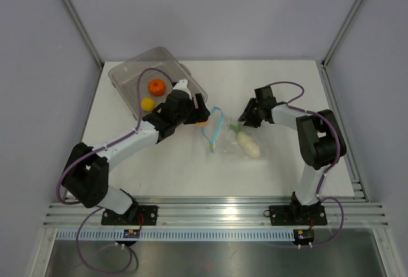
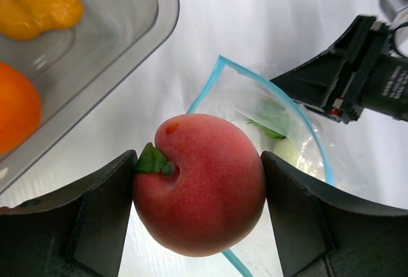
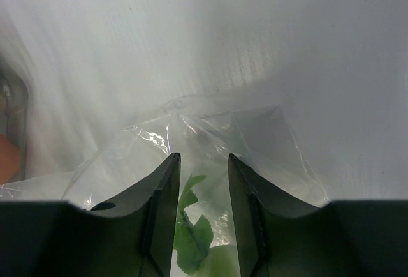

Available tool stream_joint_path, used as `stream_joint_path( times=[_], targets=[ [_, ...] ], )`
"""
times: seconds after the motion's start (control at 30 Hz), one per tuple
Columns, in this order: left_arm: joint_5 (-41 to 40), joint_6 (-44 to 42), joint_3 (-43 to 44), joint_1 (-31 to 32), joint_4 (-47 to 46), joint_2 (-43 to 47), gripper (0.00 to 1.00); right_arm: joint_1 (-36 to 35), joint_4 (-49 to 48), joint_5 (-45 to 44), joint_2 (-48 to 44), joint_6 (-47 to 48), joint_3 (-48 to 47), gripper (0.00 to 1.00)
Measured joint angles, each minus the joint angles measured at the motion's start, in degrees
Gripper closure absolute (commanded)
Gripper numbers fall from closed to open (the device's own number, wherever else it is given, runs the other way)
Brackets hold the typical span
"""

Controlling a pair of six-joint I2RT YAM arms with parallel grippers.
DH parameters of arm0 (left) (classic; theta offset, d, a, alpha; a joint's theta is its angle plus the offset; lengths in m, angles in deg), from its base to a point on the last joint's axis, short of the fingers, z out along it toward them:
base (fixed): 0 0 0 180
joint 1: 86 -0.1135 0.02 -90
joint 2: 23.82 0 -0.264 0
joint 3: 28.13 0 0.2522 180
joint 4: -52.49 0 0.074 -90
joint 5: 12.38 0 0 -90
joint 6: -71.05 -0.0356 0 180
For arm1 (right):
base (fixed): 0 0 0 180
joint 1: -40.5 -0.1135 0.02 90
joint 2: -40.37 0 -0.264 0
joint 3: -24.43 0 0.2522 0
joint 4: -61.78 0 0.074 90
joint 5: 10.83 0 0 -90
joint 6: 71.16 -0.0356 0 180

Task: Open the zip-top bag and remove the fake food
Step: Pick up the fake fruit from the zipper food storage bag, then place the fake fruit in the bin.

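left gripper (image 2: pixel 199 162) clamping a peach toy (image 2: pixel 203 191) snug between both fingers, hanging between the clear tub (image 1: pixel 127 76) and the zip-top bag (image 1: pixel 223 140), bag lying mid-table with blue strip gaping, white veggie (image 1: pixel 249 145) sitting inside, right gripper (image 3: pixel 204 159) half-spread over the bag's far end, can't tell if it's pinching plastic

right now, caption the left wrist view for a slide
Left gripper holding a toy peach, zip-top bag and clear tub beyond.

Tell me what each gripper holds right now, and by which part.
The left gripper pinches the peach across its sides. The right gripper is at the zip-top bag, but whether it grips the film cannot be told.
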Motion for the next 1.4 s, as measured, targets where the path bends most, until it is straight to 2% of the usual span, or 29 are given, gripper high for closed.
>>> stream_joint_path(
  times=[0.23,0.4,0.63,0.93,1.07,1.27,1.4],
  targets=[
    [-0.22,-0.42,-0.24,-3.06,1.11,4.87,0.45,0.0,0.02,0.09,0.0,0.02,0.0,0.57],
    [-0.2,-0.37,0.79,-8.68,3.02,5.14,0.45,0.0,-0.02,0.52,0.0,0.13,0.0,0.58],
    [-5.42,-0.48,3.17,-14.4,4.44,5.14,0.44,0.0,-0.35,1.75,-0.02,0.15,0.02,0.58],
    [-9.4,-1.05,4.76,-20.28,2.03,-0.07,0.44,0.0,-0.55,2.19,-1.27,0.13,0.22,0.56],
    [-10.08,-1.03,4.83,-21.88,0.7,-3.23,0.33,0.0,-0.9,2.54,-1.73,0.13,0.42,0.56],
    [-10.27,-0.79,4.87,-21.92,0.76,-5.16,0.23,0.0,-1.4,3.13,-1.86,0.11,0.57,0.55],
    [-10.32,-0.37,6.54,-21.92,2.49,-5.38,0.09,0.0,-1.6,3.13,-1.97,0.04,0.63,0.5]
  ],
)
